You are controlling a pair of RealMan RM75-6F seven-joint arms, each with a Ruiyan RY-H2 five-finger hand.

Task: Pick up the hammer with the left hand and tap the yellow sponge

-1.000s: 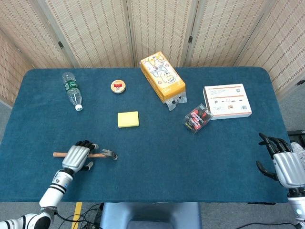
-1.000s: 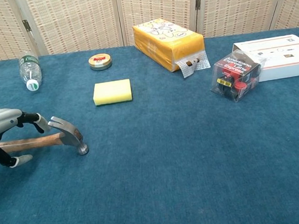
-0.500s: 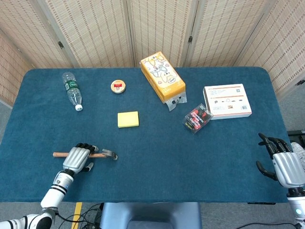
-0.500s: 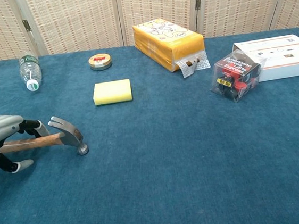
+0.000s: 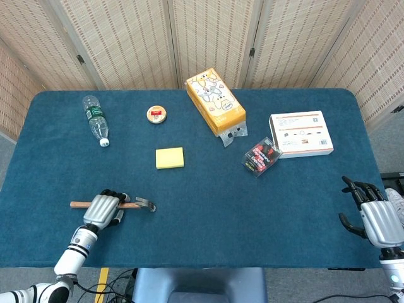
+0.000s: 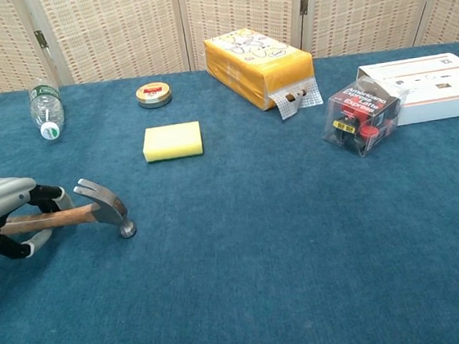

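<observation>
The hammer (image 5: 140,204) lies on the blue table near the front left, its wooden handle pointing left and its steel head (image 6: 107,207) resting on the cloth. My left hand (image 5: 104,209) is wrapped over the handle, fingers across the top and thumb tucked under, as the chest view shows (image 6: 2,207). The yellow sponge (image 5: 170,158) lies flat further back and to the right of the hammer, also visible in the chest view (image 6: 172,141). My right hand (image 5: 376,218) hangs off the table's front right corner, fingers apart and holding nothing.
A plastic bottle (image 5: 95,118) lies at the back left, with a round tin (image 5: 156,114) near it. A yellow carton (image 5: 215,101) sits behind the sponge. A clear box of small items (image 5: 261,156) and a white box (image 5: 301,133) are at the right.
My left hand's thumb has curled in under the handle, tightening its grip. The hammer stays on the table and the right hand has not moved.
</observation>
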